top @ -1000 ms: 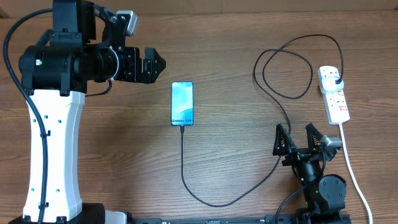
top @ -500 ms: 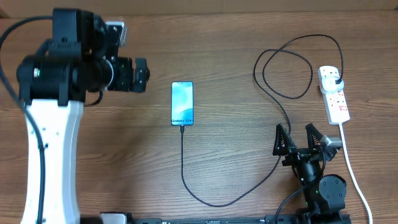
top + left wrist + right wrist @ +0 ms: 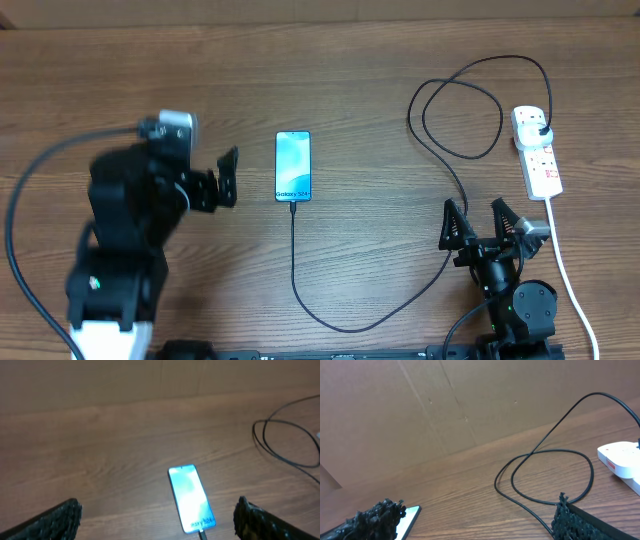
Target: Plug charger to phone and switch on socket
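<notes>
The charger [image 3: 293, 250] runs from the 6 o'clock edge of the phone [image 3: 293, 166], mid-worktop [image 3: 350, 80], to the socket [image 3: 538, 152] at 3 o'clock. I see my left claw [image 3: 226, 178] released at the phone's 9 o'clock and my right claw [image 3: 478, 226] released at its 4 o'clock.

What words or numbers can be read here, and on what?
"Galaxy S24+": on the phone screen, at the end where the charger plugs in.
Red marks on the socket: too small to read.
Nothing else is legible.
</notes>
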Motion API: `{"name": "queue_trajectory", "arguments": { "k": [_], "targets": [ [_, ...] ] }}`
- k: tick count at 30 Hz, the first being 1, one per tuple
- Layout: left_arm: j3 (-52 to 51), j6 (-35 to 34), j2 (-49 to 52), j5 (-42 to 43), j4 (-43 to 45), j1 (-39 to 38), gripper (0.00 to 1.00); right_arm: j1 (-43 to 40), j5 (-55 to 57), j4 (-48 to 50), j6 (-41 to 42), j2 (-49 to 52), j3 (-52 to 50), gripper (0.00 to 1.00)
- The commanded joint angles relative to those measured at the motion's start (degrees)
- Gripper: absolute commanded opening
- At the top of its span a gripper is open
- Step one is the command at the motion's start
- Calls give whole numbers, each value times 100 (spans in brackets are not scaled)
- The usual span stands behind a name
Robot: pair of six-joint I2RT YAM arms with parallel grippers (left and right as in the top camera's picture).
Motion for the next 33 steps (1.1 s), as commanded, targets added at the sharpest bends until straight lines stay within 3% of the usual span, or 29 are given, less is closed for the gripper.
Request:
{"name": "queue_trajectory", "arguments": {
  "k": [1, 6, 15, 24, 33],
  "targets": [
    [-872, 315, -643, -57, 557, -11, 100, -35, 7, 37, -46, -44, -61, 100],
    [-2157, 754, -1528, -92, 1591, -9, 100, -35, 7, 37, -46, -44, -61, 100],
    [-4194, 894, -2973, -317, 2970, -7, 100, -35, 7, 37, -46, -44, -61, 100],
    [-5156, 1303, -3985, -645, 3169, -7, 100, -35, 7, 37, -46, -44, -61, 100],
    [-5475, 1445, -4588, -660, 2868, -7, 100, -35, 7, 37, -46, -44, -61, 100]
  ]
}}
